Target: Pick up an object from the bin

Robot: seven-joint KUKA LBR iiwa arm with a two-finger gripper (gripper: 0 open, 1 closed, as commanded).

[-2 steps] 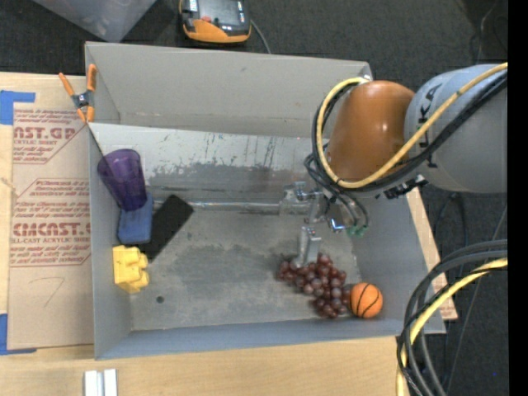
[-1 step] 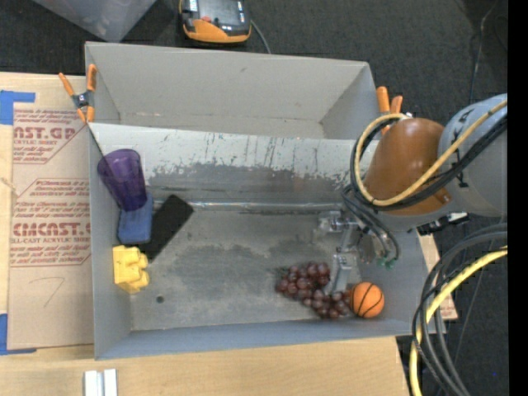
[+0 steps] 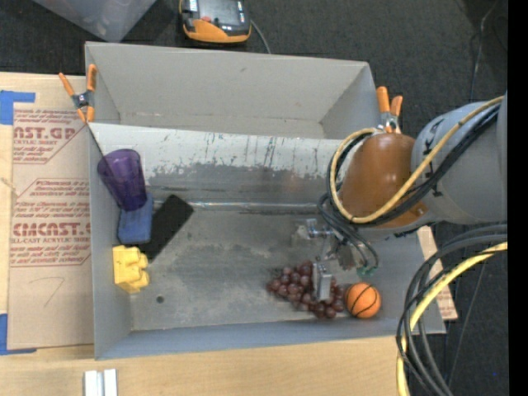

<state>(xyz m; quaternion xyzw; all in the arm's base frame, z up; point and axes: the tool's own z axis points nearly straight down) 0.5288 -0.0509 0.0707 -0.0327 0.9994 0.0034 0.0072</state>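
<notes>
The gripper [image 3: 322,287] stood directly over the grapes [image 3: 290,285], at their right end; the ball [image 3: 363,300] lay just right of them. Whether the gripper was open could not be told.

At about five o'clock in the bin [image 3: 223,97], the gripper [image 3: 323,285] stands over the bunch of dark red grapes [image 3: 289,287], so part of the bunch is hidden from us and we cannot tell whether the two touch. At nine o'clock the purple cup [image 3: 124,178] covers the far end of the blue block [image 3: 134,225]. The arm [image 3: 462,163], at three o'clock, is cut off by the edge and hides the bin's wall there.
</notes>
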